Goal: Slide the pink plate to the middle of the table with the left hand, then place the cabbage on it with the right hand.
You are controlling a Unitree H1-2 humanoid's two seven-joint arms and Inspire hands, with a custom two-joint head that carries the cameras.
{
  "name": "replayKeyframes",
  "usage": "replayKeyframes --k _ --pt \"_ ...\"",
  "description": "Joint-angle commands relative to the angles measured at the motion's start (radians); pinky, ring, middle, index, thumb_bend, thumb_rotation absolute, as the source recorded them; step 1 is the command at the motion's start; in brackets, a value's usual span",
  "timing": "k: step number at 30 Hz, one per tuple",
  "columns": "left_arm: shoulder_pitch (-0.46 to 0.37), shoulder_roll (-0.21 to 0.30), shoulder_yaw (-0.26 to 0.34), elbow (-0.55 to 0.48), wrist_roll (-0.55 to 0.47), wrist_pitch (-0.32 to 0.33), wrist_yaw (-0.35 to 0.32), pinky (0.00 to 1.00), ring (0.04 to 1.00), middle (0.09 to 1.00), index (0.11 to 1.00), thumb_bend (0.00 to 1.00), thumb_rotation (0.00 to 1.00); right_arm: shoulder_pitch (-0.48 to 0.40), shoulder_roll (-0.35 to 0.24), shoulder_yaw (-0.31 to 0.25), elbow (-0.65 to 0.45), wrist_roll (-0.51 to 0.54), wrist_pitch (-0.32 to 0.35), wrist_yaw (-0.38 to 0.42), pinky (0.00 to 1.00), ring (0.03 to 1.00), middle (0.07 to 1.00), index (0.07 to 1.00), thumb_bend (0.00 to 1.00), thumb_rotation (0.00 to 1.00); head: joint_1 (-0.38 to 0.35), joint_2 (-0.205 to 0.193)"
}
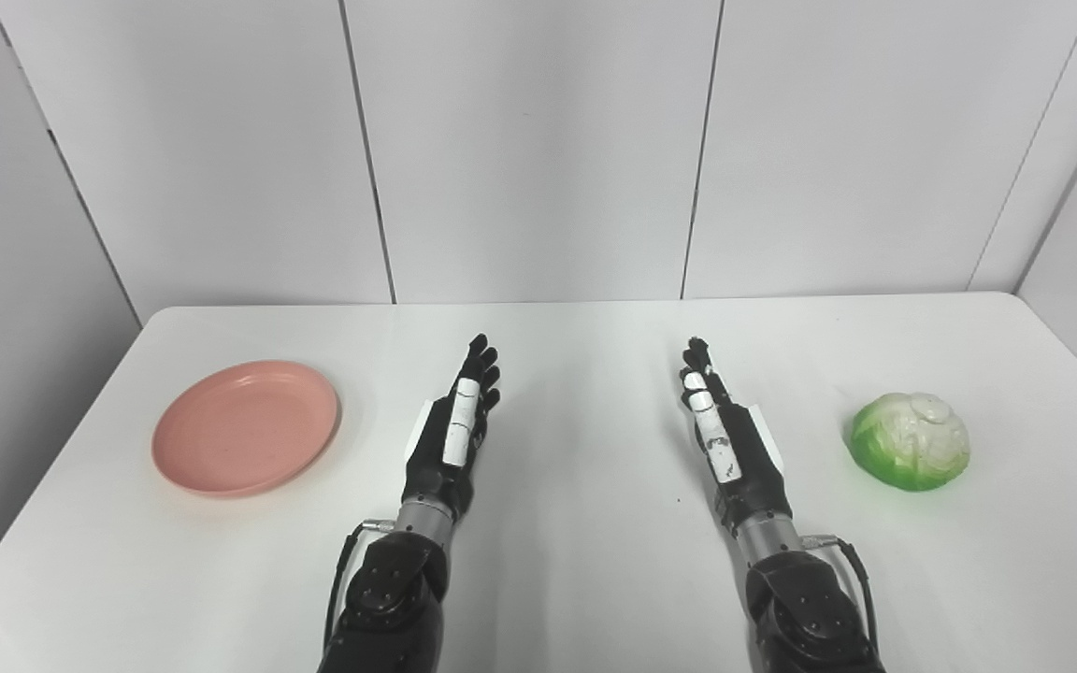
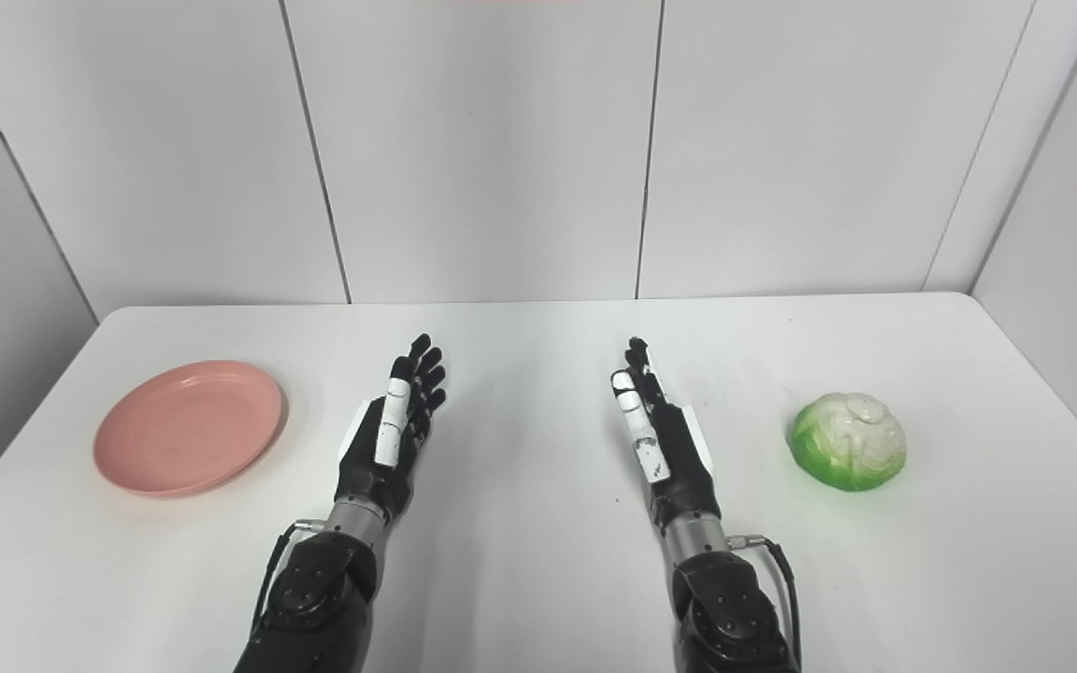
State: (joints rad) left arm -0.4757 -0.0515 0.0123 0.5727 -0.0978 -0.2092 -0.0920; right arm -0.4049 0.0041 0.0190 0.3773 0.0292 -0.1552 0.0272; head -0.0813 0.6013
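Round pink plastic plate [image 1: 246,427] far left; green-white cabbage head [image 1: 911,440] far right. My left hand [image 1: 452,435] and right hand [image 1: 725,439] between (fingers extended, empty).

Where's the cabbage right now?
The cabbage sits on the table's right side, apart from the open right hand, far across from the pink plate.

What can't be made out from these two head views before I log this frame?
- Underside of the cabbage and of the pink plate: hidden where they rest on the table, both views.
- Palm of the left hand and of the right hand: turned edge-on, both views.
- Upper arms: cut off by the bottom edge.
- Table's near edge: outside the frame.
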Motion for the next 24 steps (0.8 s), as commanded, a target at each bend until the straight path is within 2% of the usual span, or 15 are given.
replayKeyframes --k 1,20,24 --pt "0.036 0.009 -0.002 0.029 0.005 -0.011 -0.004 1.0 1.0 1.0 1.0 0.82 1.0 -0.047 0.005 -0.004 -0.021 0.002 -0.008 0.0 1.0 1.0 1.0 1.0 0.7 0.97 0.001 0.0" --pt "0.033 0.01 0.0 0.034 0.01 -0.013 -0.004 1.0 1.0 1.0 1.0 0.81 1.0 -0.046 0.006 -0.003 -0.028 0.007 -0.004 0.004 1.0 1.0 1.0 1.0 0.69 0.97 0.002 -0.001" --pt "0.031 0.009 0.003 0.036 -0.002 -0.013 -0.012 1.0 1.0 1.0 1.0 0.81 1.0 -0.044 0.006 -0.002 -0.032 0.007 0.0 0.005 1.0 1.0 1.0 1.0 0.69 0.97 0.026 -0.008"
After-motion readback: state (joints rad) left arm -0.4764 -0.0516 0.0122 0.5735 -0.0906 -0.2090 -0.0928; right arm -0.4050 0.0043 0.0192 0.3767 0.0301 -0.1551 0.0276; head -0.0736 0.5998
